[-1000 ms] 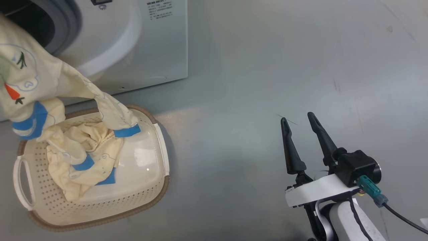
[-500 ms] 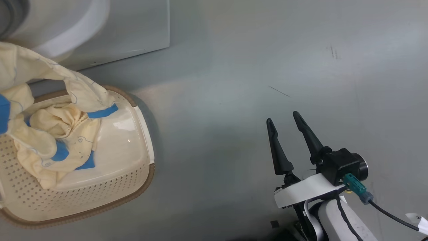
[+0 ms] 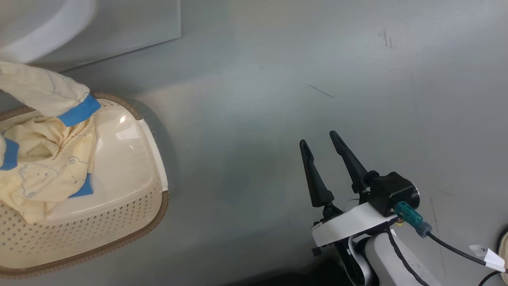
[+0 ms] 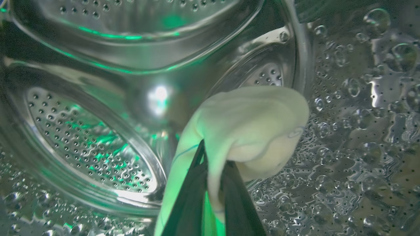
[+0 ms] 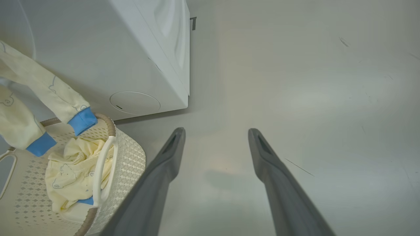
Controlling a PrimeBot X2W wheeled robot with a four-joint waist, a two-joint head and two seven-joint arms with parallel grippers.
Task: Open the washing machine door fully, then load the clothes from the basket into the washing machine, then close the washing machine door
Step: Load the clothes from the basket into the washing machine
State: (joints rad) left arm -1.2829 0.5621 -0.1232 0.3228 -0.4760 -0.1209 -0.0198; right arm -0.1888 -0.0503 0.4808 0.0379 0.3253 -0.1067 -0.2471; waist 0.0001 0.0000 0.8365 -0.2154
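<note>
**Fingers spread above the floor**

The right gripper has its fingers wide apart above the grey floor. At left, the basket holds yellow clothes. Two blue-cuffed sleeves hang over it, in front of the white washer.

Clothes lie in the basket, seemingly just before the washing machine.

The right gripper is showing two long, tapering black fingers above a white wrist bracket. A black camera block is sitting beside them, its teal connector feeding a black cable with a white tag; black lines are running along the pale forearm.
</note>
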